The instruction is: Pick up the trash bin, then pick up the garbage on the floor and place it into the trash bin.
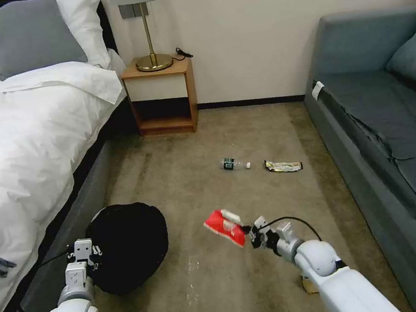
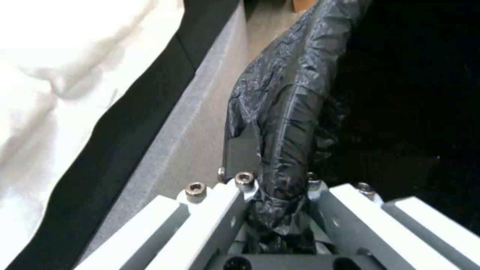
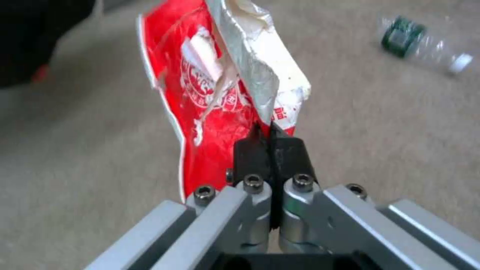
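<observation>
- Trash bin [image 1: 133, 245]: at 8 o'clock in our head view, beside the bed [image 1: 20, 153], its mouth lined with a black bag [image 2: 285, 112]. We cannot tell whether it is clear of the carpet [image 1: 189, 138].
- Left gripper [image 1: 83, 254]: its fingers [image 2: 242, 150] pinch the bag-covered rim of the bin.
- Right gripper [image 1: 253, 232]: near 6 o'clock, fingers pressed together on the lower edge of the red snack packet [image 1: 225, 227], which hangs above the carpet, well apart from the bin.
- Clear bottle [image 1: 234, 163] and shiny wrapper [image 1: 283, 166]: lying on the carpet near centre, toward 1 o'clock of the packet.
- Step in hand, as we judge it: bin secured, first litter piece being carried over.
- Next move calls for: bringing the packet toward 9 o'clock, over the bin's mouth, before opening.
</observation>
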Motion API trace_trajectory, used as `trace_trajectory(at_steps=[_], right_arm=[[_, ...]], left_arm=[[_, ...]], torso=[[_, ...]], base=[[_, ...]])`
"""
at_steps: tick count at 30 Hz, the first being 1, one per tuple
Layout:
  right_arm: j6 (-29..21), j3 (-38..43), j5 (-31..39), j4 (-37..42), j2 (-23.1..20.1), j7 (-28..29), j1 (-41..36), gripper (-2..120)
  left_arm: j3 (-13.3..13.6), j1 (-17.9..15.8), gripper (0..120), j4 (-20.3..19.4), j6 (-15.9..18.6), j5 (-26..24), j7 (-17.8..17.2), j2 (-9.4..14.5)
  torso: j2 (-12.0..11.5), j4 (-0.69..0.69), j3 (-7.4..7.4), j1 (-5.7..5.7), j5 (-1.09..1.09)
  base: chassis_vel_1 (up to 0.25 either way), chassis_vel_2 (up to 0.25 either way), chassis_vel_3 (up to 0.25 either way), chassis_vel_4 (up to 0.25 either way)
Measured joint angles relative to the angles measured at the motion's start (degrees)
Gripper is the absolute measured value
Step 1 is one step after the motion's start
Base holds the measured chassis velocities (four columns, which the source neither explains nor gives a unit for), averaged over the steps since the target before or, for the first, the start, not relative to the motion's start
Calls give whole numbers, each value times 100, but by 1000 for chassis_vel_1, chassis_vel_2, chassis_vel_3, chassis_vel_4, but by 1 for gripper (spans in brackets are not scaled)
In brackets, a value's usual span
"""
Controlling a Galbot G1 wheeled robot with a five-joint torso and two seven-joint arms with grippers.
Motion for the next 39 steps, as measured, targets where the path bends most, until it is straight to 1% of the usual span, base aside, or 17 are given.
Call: trace_trajectory(at_steps=[1,4,5,7,8,12,14,15,17,19,22,28,31,39], right_arm=[[0,0,0,0,0,0,0,0],[-76,27,424,701,-92,-1,-122,0],[-76,27,424,701,-92,-1,-122,0],[-247,-78,757,1209,-70,36,-203,0],[-292,-133,864,1327,-45,71,-219,0],[-361,-295,1138,1560,41,202,-239,0],[-438,-454,1353,1745,142,317,-250,0],[-438,-454,1353,1745,142,317,-250,0],[-457,-581,1462,1860,205,338,-255,0],[-458,-613,1484,1879,221,342,-255,0],[-423,-758,1619,1917,307,382,-256,0],[-375,-838,1610,1806,406,458,-168,0],[-281,-942,1532,1450,537,470,-2,0],[-94,-1086,1353,895,686,510,153,0]], left_arm=[[0,0,0,0,0,0,0,0],[51,-78,0,-57,90,-191,-163,-41],[51,-78,0,-57,90,-191,-163,-41],[157,-171,0,-119,226,-481,-307,-116],[205,-212,0,-139,273,-549,-355,-150],[307,-292,0,-180,347,-621,-447,-226],[432,-370,0,-251,445,-739,-542,-314],[432,-370,0,-251,445,-739,-542,-314],[534,-443,0,-290,512,-777,-616,-392],[565,-465,0,-300,532,-789,-635,-413],[696,-545,0,-331,597,-828,-704,-511],[818,-586,0,-381,619,-838,-706,-570],[886,-600,0,-481,665,-865,-704,-612],[899,-531,0,-583,695,-888,-713,-615]], torso=[[0,0,0,0,0],[0,0,0,0,-1],[0,0,0,0,-1],[0,0,0,0,-1],[0,0,0,0,-1],[0,0,0,0,-1],[0,0,0,0,0],[0,0,0,0,0],[0,0,0,0,0],[0,0,0,0,0],[0,0,0,0,0],[0,0,0,0,-1],[0,0,0,0,0],[0,0,0,0,0]], base=[[0,0,0,0],[0,0,0,0],[0,0,0,0],[0,0,0,0],[0,0,0,0],[0,0,0,0],[0,0,0,0],[0,0,0,0],[0,0,0,0],[0,0,0,0],[0,0,0,0],[0,0,0,0],[0,0,0,0],[0,0,0,0]])
